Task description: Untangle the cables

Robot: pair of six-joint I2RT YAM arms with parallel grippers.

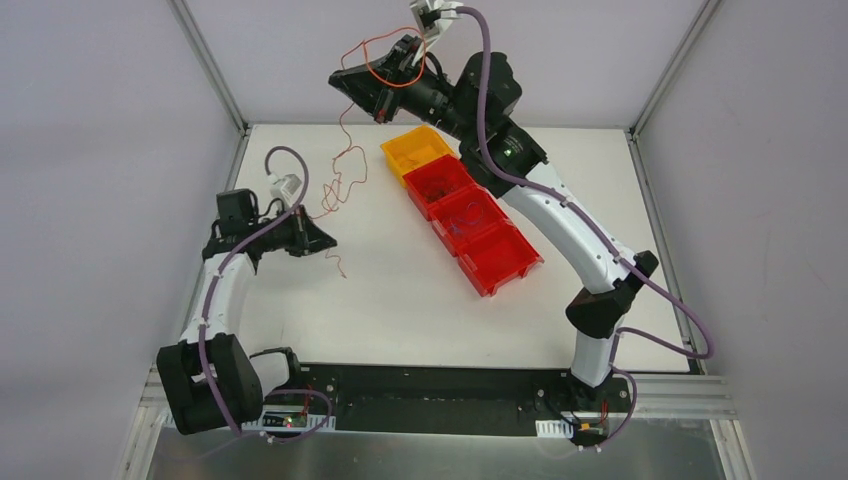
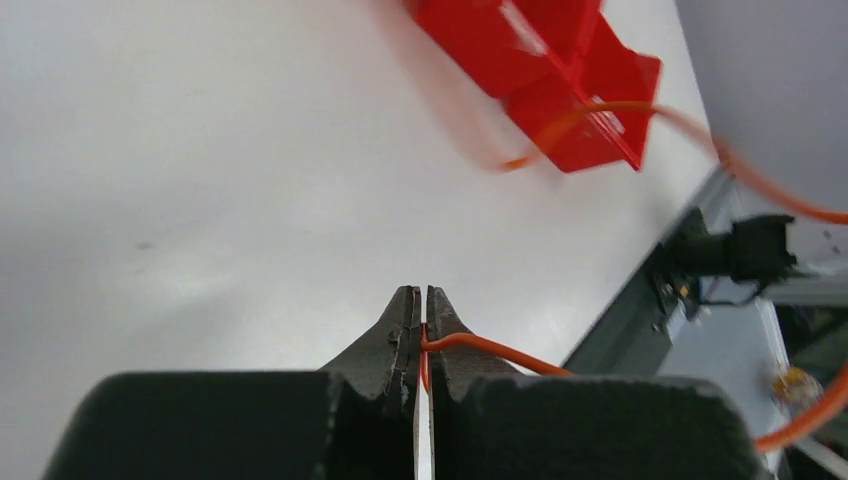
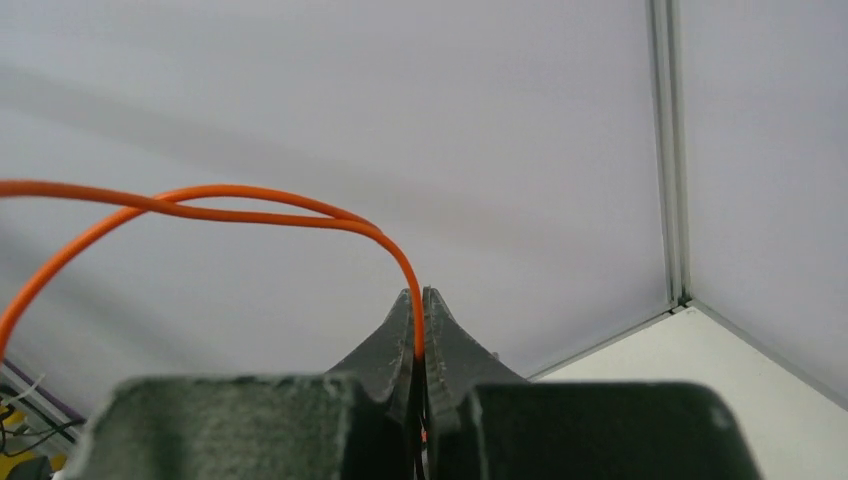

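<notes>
Orange cable (image 1: pixel 367 66) was what both your grippers had hold of.

Top cam: your right gripper (image 1: pixel 338 80) was up high past the far edge of the table (image 1: pixel 400 300), pointing left, with a loop of that cable curling round just behind its tips. Below it, a thin kinked strand (image 1: pixel 335 190) dropped toward the tabletop and wandered on to your left gripper (image 1: pixel 328 243), which sat low over the left side of the table. A short loose end trailed just past its tips. One yellow bin (image 1: pixel 418 150) and three red bins (image 1: pixel 470 220) lay in a row well off to the right of the left gripper, under the right arm. You couldn't read either jaw gap from up there.

Left wrist cam: the left gripper (image 2: pixel 424 297) had its jaws squeezed together on the orange cable (image 2: pixel 490 347), pinched right at the tips. The cable came out on the gripper's right side and headed for the table edge. A blurry orange arc swung higher up on the right, in front of the red bins (image 2: pixel 540 60).

Right wrist cam: same deal. The right gripper (image 3: pixel 422 297) was clamped tight on the orange cable (image 3: pixel 250 205), which popped out at the tips and arched up and left, two runs crossing each other. Plain wall (image 3: pixel 500 120) sat behind it.
</notes>
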